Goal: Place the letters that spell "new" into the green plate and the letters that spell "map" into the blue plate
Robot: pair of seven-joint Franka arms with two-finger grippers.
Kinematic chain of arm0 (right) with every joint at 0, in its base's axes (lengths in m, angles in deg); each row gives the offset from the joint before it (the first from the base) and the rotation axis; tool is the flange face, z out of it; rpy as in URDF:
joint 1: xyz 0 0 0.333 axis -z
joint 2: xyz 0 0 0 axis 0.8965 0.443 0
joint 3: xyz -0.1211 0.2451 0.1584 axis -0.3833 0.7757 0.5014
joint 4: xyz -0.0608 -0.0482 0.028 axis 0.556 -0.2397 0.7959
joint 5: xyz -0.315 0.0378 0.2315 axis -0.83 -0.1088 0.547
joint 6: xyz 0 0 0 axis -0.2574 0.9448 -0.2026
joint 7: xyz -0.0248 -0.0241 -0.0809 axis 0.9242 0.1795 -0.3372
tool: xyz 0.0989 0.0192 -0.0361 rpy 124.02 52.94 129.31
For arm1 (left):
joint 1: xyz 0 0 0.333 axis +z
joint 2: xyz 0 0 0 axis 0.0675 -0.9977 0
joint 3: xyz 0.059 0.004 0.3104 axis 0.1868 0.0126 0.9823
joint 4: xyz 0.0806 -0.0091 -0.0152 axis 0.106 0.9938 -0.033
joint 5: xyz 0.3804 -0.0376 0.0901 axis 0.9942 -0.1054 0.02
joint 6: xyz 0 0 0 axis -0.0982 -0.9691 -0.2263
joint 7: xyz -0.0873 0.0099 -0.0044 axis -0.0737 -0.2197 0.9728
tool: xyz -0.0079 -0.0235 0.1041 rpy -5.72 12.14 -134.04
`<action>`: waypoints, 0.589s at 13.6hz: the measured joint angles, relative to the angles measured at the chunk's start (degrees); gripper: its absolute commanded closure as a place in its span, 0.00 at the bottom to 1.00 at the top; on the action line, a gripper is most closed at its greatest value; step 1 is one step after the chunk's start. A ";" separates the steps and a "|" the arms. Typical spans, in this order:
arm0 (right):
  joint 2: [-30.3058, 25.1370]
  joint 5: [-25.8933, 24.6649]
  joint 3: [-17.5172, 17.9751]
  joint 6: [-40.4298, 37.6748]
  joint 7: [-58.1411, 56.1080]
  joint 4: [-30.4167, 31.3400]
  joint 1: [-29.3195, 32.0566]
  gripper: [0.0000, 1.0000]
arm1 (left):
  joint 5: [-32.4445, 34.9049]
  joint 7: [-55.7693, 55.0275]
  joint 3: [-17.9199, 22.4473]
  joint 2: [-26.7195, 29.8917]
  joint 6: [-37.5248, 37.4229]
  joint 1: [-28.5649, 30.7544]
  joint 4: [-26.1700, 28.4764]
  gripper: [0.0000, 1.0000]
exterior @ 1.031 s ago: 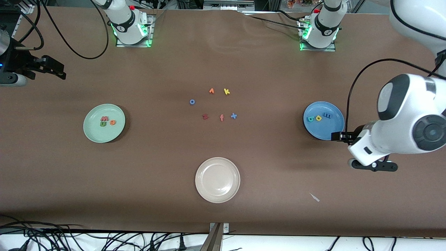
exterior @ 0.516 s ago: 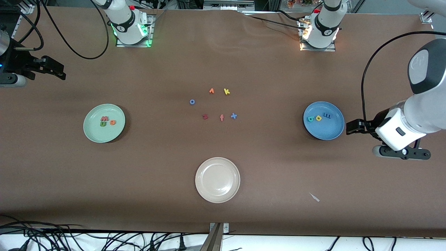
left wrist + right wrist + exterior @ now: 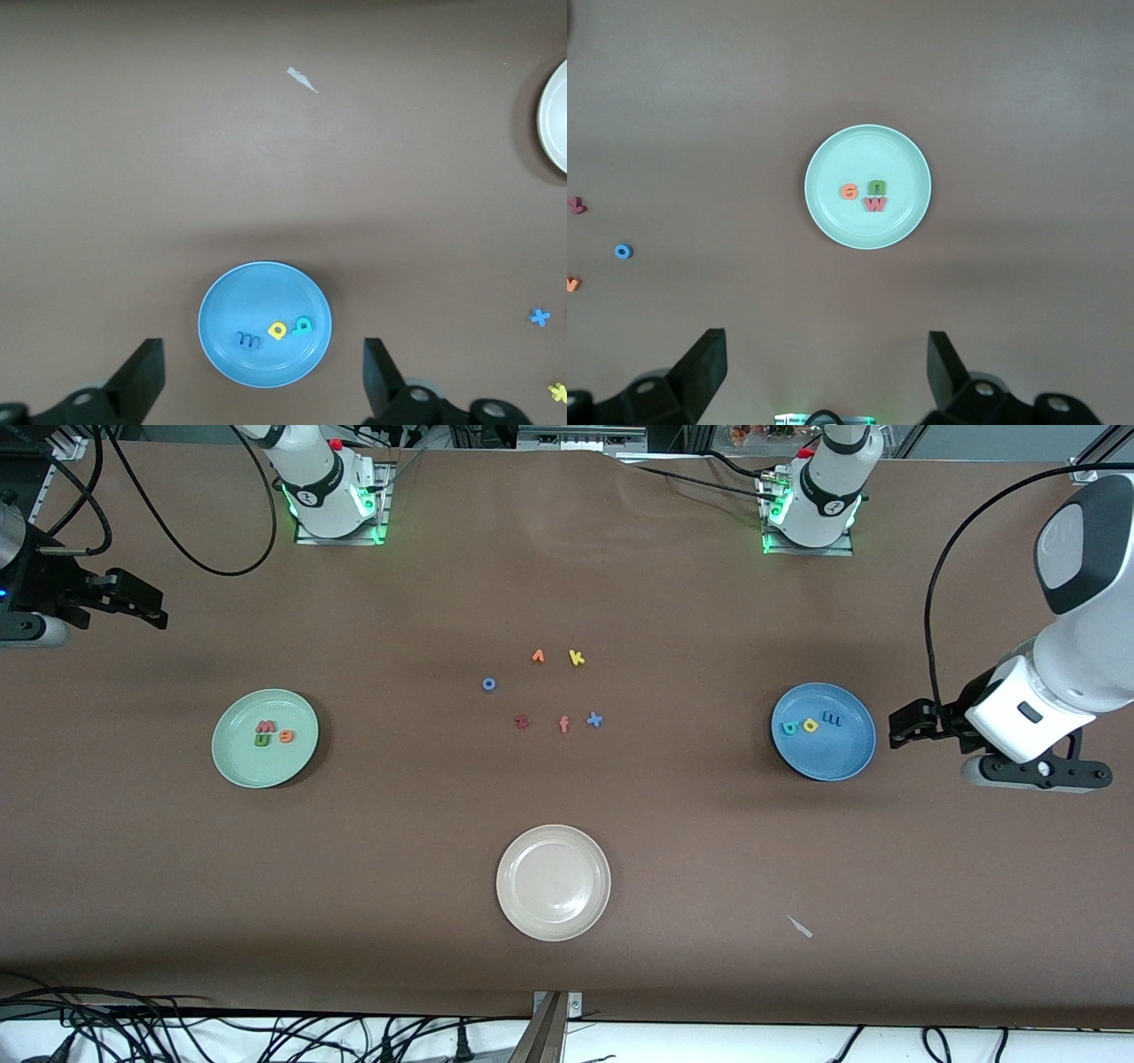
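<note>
Three small foam letters, olive n [image 3: 263, 740], orange e [image 3: 285, 735] and salmon w [image 3: 265, 726], are lying clustered in the round mint green plate [image 3: 239, 766]. Blue m [image 3: 833, 716], yellow letter [image 3: 810, 725] and teal letter [image 3: 788, 728] are sitting in the round blue plate [image 3: 828, 762]. The left gripper [image 3: 897, 724] is hanging beside that plate, fingers [image 3: 142, 376] spread, empty. The right gripper [image 3: 151, 607] is waiting at its desk [image 3: 567, 824] end, fingers [image 3: 700, 363] apart.

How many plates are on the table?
3. The green plate lies toward the right arm's end, the blue plate toward the left arm's end, and the white plate between them, nearer the front camera. None seems hidden.
</note>
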 measured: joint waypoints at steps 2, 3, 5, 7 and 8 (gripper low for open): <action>0.02 0.01 0.00 0.00 0.00 0.00 0.01 0.00 | -0.01 -0.01 0.00 0.04 0.05 0.33 0.33 0.00; 0.02 0.01 0.00 0.00 0.00 0.00 0.01 0.00 | -0.01 -0.03 -0.01 0.04 0.08 0.32 0.53 0.00; 0.03 0.02 0.00 0.00 0.00 0.00 0.02 0.00 | -0.01 -0.03 0.15 0.04 0.14 0.43 0.70 0.00; 0.04 0.02 0.00 0.00 0.00 0.00 0.03 0.00 | -0.01 0.10 0.34 0.11 0.21 1.29 0.69 0.00; 0.05 0.02 0.00 0.00 0.00 0.00 0.03 0.00 | -0.01 0.21 0.34 0.14 0.23 1.74 0.68 0.00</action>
